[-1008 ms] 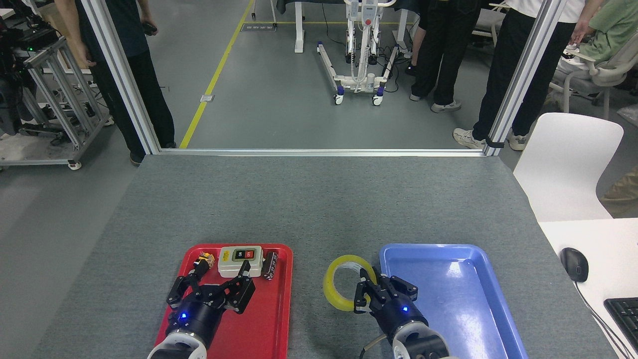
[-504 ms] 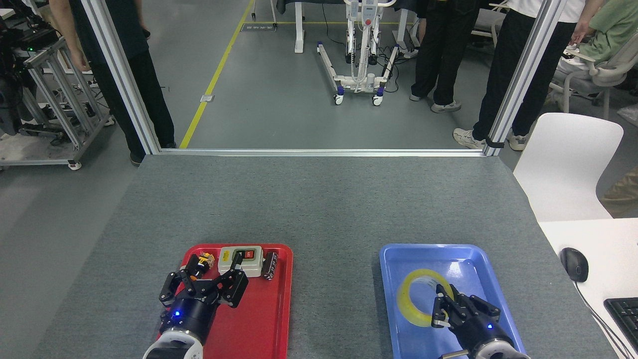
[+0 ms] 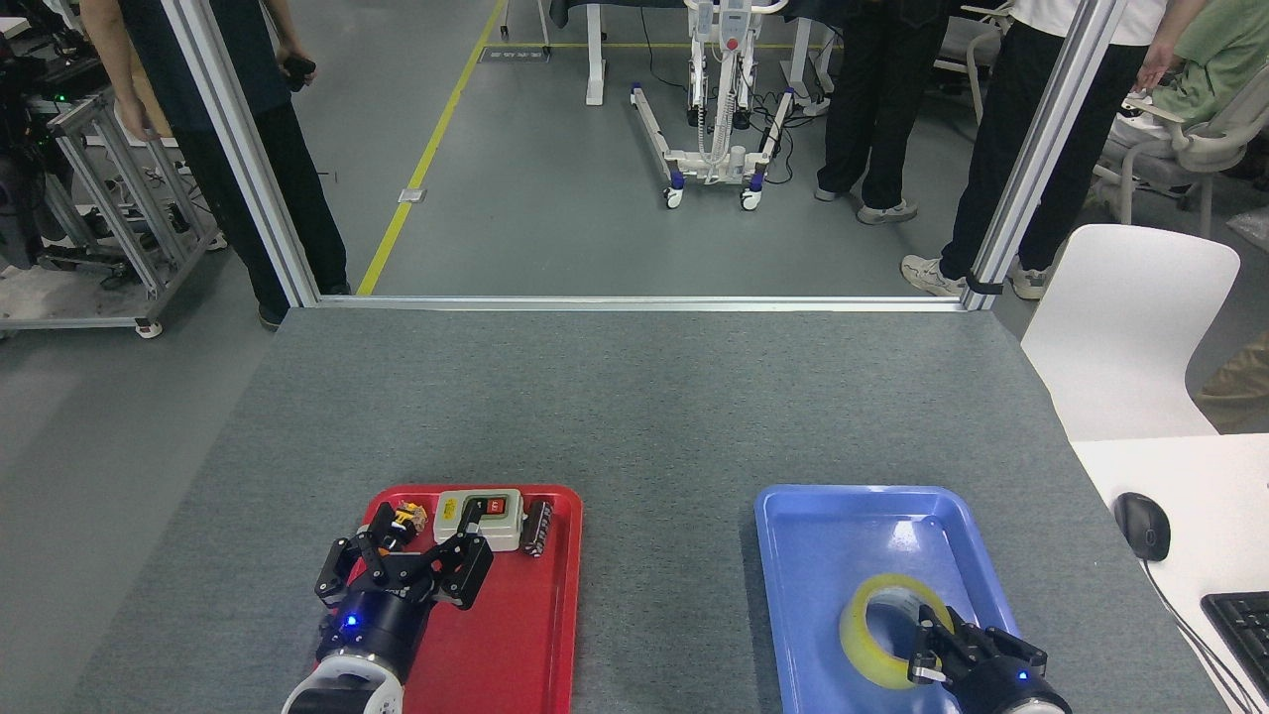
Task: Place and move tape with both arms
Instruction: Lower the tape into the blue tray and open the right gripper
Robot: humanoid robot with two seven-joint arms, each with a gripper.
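Carried across from the bare table left of the blue tray (image 3: 793, 595) a second ago; now well inside that tray, toward its near right part. Half a second back, nearer the tray's middle; since then drawn closer to the near edge. Tape (image 3: 877, 635): yellow translucent ring, tilted, lower rim apparently at or just above the tray floor; contact hard to tell. Right gripper (image 3: 957, 659) at the ring's near right side, black fingers closed over the rim, so still gripping the tape. Meaning for the task, as a judgement: transfer into the blue tray nearly done, only the release and pulling away left.

Left gripper (image 3: 406, 575) over the red tray (image 3: 555, 595), well left of the blue tray, fingers spread and holding nothing, barely shifted over the last second. Just beyond its fingertips, a white switch box (image 3: 479, 517) with a red and a black button and a small yellow label; lettering on them too small to read. No brand or readable writing anywhere on tape or trays.
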